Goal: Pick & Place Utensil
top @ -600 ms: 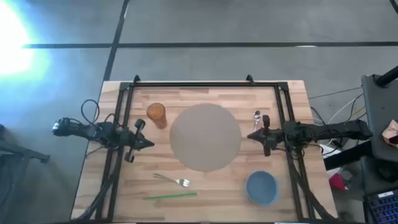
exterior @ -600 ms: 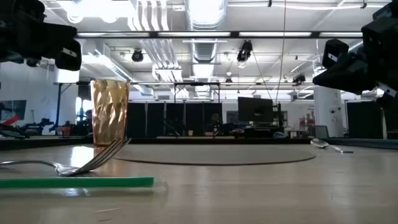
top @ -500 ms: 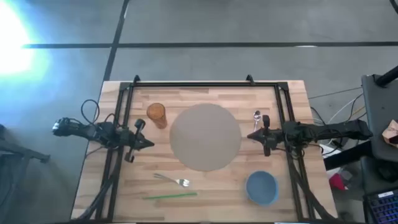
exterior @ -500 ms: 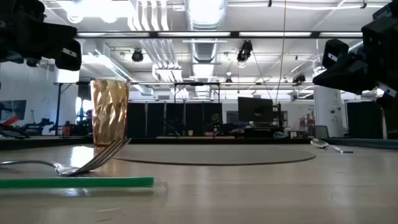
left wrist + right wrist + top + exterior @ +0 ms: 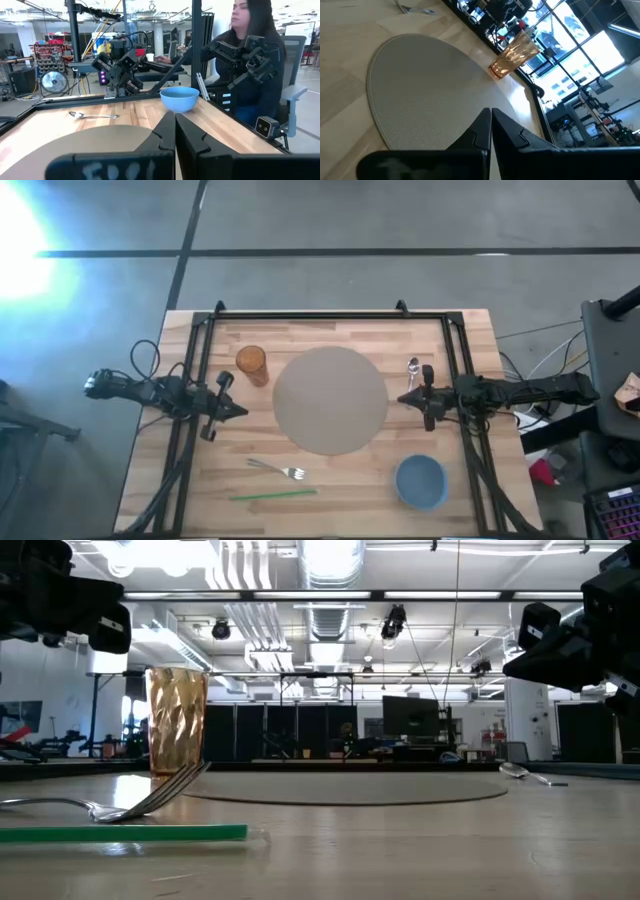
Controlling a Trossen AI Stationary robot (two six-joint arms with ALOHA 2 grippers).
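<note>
A round grey placemat (image 5: 330, 400) is centred on a wooden table (image 5: 460, 340). The left gripper (image 5: 238, 411) is held at the mat's left edge and the right gripper (image 5: 403, 398) at its right edge, each with fingers pressed together and nothing held. No utensil has been picked yet, so the task is judged to be at its start. A spoon (image 5: 413, 366) lies just right of the mat, a fork (image 5: 279, 470) and a green straw (image 5: 273, 495) below it, an amber cup (image 5: 251, 363) at its upper left, a blue bowl (image 5: 420, 480) at its lower right. Next, fingers must be parted over one utensil. Which utensil is meant cannot be told
</note>
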